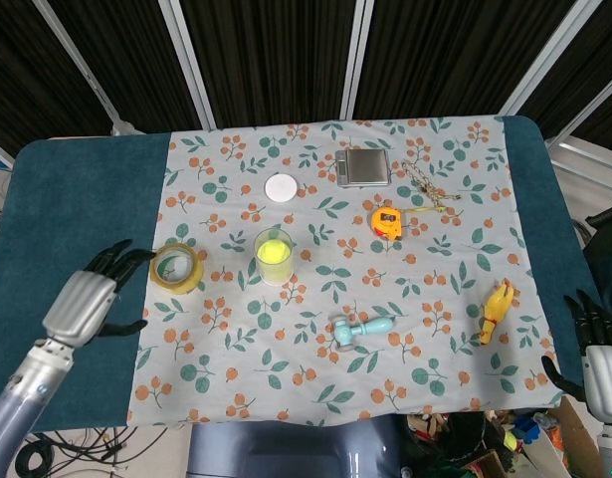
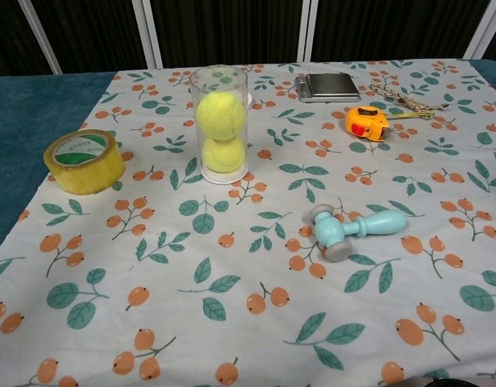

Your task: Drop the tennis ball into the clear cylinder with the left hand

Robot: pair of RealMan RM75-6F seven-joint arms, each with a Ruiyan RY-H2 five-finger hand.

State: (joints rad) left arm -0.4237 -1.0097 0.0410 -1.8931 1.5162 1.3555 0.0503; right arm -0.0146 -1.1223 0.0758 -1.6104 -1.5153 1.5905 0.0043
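Note:
The clear cylinder (image 1: 275,256) (image 2: 220,125) stands upright on the flowered cloth, left of centre. Two yellow tennis balls are stacked inside it; the upper ball (image 2: 220,114) sits on the lower one (image 2: 223,154). My left hand (image 1: 90,296) hovers over the blue table edge at the far left, well away from the cylinder, with its fingers spread and nothing in it. My right hand (image 1: 596,349) shows at the lower right corner of the head view, fingers apart and empty. The chest view shows neither hand.
A roll of yellow tape (image 1: 177,267) (image 2: 84,161) lies left of the cylinder. A white lid (image 1: 281,186), a grey scale (image 1: 364,167), an orange tape measure (image 1: 386,220), a key chain (image 1: 428,187), a teal toy hammer (image 1: 361,330) and a yellow rubber chicken (image 1: 497,312) lie on the cloth.

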